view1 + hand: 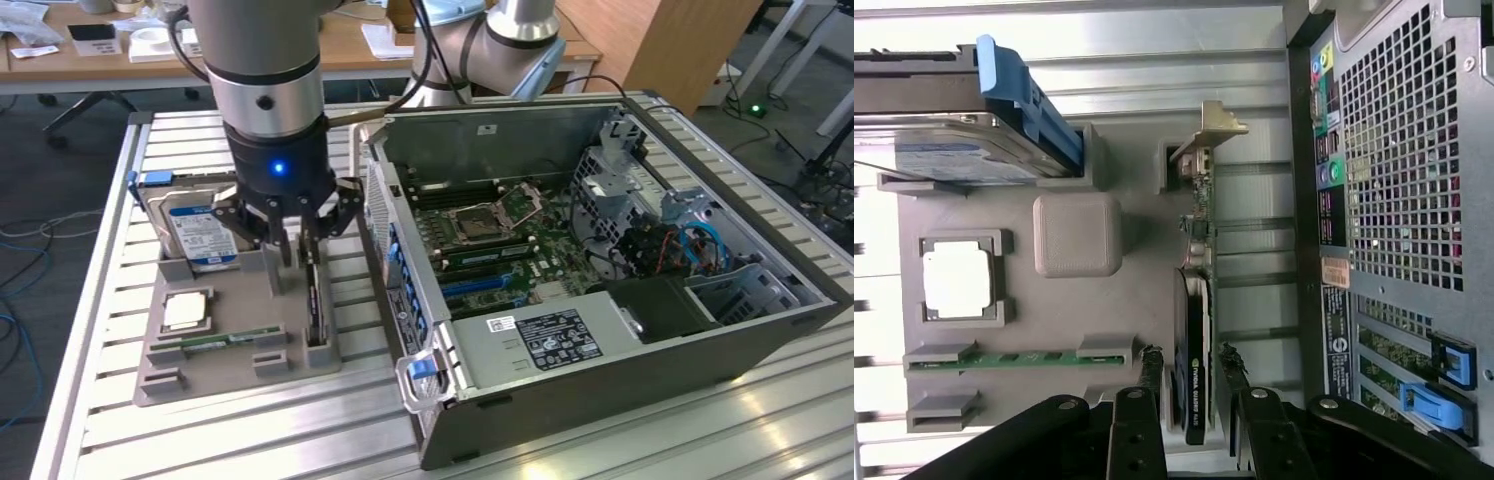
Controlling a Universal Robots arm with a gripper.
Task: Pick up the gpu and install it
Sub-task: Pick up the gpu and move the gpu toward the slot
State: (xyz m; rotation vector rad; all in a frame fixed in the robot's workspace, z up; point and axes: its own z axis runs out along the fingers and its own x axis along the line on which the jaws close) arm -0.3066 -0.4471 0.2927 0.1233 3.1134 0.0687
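Observation:
The gpu (316, 300) is a thin dark card standing on edge in a slot of the grey holder tray (200, 375). In the wrist view the gpu (1194, 310) shows its black fan cover and a pale metal bracket (1216, 125) at the far end. My gripper (296, 235) hangs straight down over the card. Its fingers (1151, 365) stand one on each side of the card's near end with a small gap on both sides. The gripper (1190, 360) is open and holds nothing.
The tray also carries a silver hard drive (194, 228) with a blue handle, a square processor (184, 310) and a green memory stick (214, 340). The open computer case (747, 330) lies at the exterior view's right, its motherboard (494, 240) exposed, with a blue slot (474, 285).

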